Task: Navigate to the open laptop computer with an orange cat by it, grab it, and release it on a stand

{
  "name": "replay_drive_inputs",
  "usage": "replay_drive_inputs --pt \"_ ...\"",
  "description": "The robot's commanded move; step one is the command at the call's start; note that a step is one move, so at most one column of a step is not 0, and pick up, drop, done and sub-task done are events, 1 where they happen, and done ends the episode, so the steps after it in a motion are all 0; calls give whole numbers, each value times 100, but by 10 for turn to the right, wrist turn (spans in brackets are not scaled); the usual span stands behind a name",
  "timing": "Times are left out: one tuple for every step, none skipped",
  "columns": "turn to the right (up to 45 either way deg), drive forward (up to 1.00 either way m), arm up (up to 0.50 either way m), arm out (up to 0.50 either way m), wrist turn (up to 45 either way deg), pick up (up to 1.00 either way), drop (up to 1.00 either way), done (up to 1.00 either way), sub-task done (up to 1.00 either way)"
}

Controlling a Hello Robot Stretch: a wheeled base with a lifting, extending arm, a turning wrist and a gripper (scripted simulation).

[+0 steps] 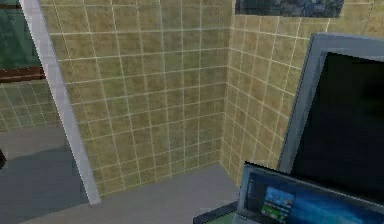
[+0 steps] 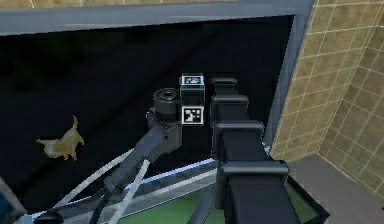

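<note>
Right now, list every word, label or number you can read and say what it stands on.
No text can be read.
On the two white squares: black block marks, no letters or numbers.
On the laptop screen: a colourful image, no words to make out.
On the wall picture: nothing legible.

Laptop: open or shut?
Open. The laptop shows its screen raised and lit blue-green at the forward view's bottom right.

Lit evenly across the tiled wall in the forward view; dimmer on the floor at lower left. Flat black over the screen, arm side view's upper left.
</note>
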Motion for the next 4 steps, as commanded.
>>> replay_drive_inputs --pt "0 0 0 0 450 0 0 0 0" --pt "0 0 0 0 450 0 0 0 0" --pt "0 0 0 0 0 0 100 0 0" --pt "0 0 0 -10 0 0 0 0 0"
